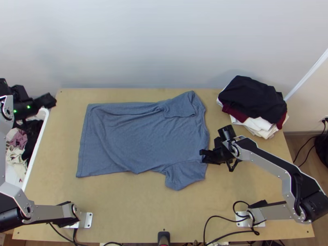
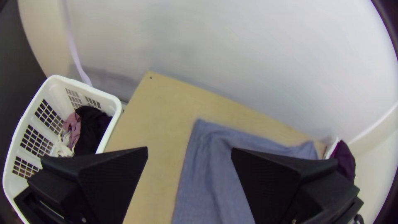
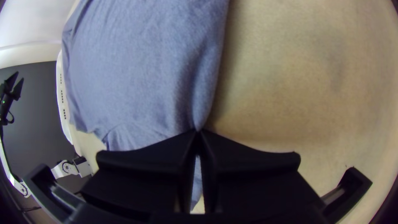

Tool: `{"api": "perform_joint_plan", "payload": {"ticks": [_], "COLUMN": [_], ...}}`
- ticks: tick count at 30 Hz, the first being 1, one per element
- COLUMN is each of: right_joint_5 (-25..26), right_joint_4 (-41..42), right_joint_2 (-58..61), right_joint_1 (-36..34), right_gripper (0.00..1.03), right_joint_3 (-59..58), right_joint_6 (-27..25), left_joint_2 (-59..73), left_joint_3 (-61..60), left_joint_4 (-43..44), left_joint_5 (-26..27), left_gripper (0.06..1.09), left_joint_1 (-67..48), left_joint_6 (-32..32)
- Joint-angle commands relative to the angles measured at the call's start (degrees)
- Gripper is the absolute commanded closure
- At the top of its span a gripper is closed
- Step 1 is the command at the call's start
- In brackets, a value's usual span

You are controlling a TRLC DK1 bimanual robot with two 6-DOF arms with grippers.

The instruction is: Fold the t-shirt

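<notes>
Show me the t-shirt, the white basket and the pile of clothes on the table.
T-shirt [image 1: 139,139], top view, middle of its body.
White basket [image 2: 89,90], left wrist view, on its rim.
Pile of clothes [image 1: 250,98], top view, black garment on top.

From high over the near edge of the table [image 1: 131,205], the top view is looking steeply down toward the far edge, taking in nearly the whole top. The left wrist view is looking from beside the left edge, lower and nearer, facing across the far left corner toward the wall [image 2: 248,54] and the far right corner. The right wrist view is looking from close over the right half, facing down and leftward toward the left arm's base [image 3: 84,166]. Top and left wrist views are sharing the basket [image 2: 99,94]; all three are sharing parts of the t-shirt [image 1: 143,139].
</notes>
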Motion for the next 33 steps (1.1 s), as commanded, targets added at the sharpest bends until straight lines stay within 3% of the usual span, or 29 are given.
{"api": "perform_joint_plan", "payload": {"ticks": [1, 5, 9, 11, 15, 26, 33], "right_joint_5": [-0.22, -0.22, -0.22, -0.31, -0.22, -0.22, -0.14], "right_joint_4": [-0.37, -0.46, -0.54, -0.54, -0.46, -0.46, -0.46], "right_joint_2": [-2.59, -3.55, -3.64, -3.82, -3.64, -4.78, -4.78], "right_joint_1": [-1.33, -2.12, -1.77, -1.77, -1.68, -1.77, -1.77], "right_gripper": [1.00, 1.00, 1.00, 1.00, 1.00, 1.00, 1.00], "right_joint_3": [-1.56, -1.73, -1.64, -1.47, -1.20, -1.20, -1.20], "right_joint_6": [0.21, -0.23, -0.23, -0.14, -0.06, -0.14, -0.23], "left_joint_2": [-1.84, -4.74, -2.37, -1.49, 0.44, 1.24, 3.08], "left_joint_3": [-5.15, -12.18, -11.04, -12.36, -20.89, -36.62, -38.02], "left_joint_4": [-6.10, -13.83, -28.34, -33.43, -33.96, -17.61, -14.80], "left_joint_5": [-0.13, -0.22, -0.13, -0.93, -6.11, -5.85, -5.50], "left_gripper": [0.11, 0.11, 0.11, 0.11, 0.11, 0.13, 0.29], "left_joint_1": [-0.68, 0.55, 2.92, 3.53, 4.15, -0.24, -1.74], "left_joint_6": [14.00, 34.21, 41.60, 42.65, 44.67, 39.66, 38.70]}}
